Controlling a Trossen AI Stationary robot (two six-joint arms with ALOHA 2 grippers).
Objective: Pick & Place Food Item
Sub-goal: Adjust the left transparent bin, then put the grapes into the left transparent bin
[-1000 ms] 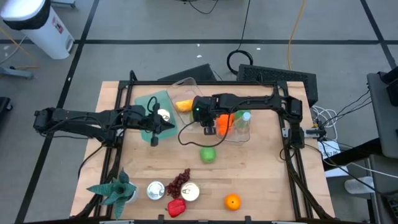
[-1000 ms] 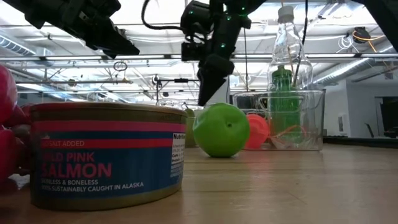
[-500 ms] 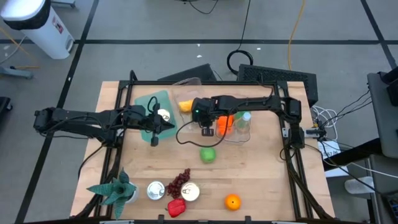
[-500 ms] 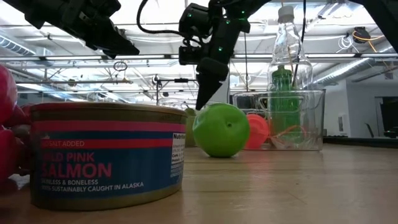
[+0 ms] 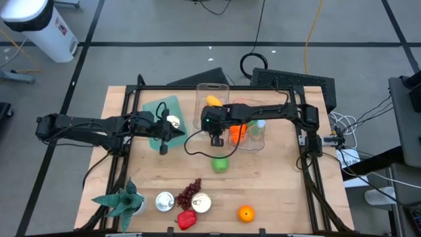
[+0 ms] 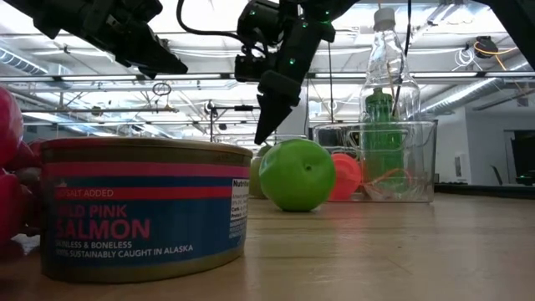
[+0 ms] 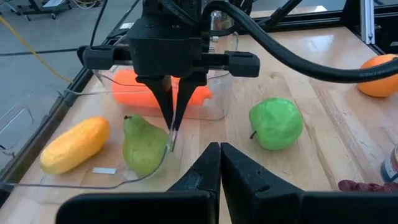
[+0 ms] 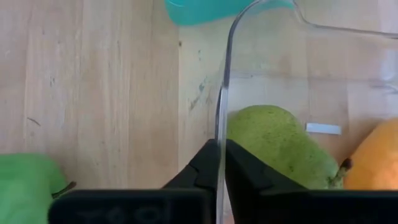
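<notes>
A clear plastic tray (image 5: 212, 92) on the table's far middle holds a green pear (image 7: 143, 144) and a yellow mango (image 7: 75, 144). My right gripper (image 7: 172, 132) is shut on the tray's near wall. A green apple (image 5: 220, 164) lies on the wood just nearer than it. My left gripper (image 5: 164, 146) hangs shut and empty above the table, near a teal board (image 5: 158, 112). In the low view my right gripper (image 6: 259, 136) hangs above and left of the apple (image 6: 297, 174). My right gripper pinches the clear tray's thin near wall at its rim (image 8: 219, 127) between its two fingers, one inside by the pear (image 8: 280, 144) and one outside. The fingers slant down from above, across the wall. The tray's bottom rests on the table.
A clear tub (image 5: 253, 135) with a bottle (image 6: 386, 100) and an orange item (image 5: 237, 130) stands right of the tray. Near the front edge are a plant (image 5: 122, 201), two cans (image 5: 164, 201), grapes (image 5: 189, 191), a red pepper (image 5: 186, 219) and an orange (image 5: 246, 213).
My right gripper has shut on the tray's wall and shifted slightly toward the table's left. The tray has turned about: its far end has swung toward the table's right, so it now stands square to the table, carrying the mango along.
</notes>
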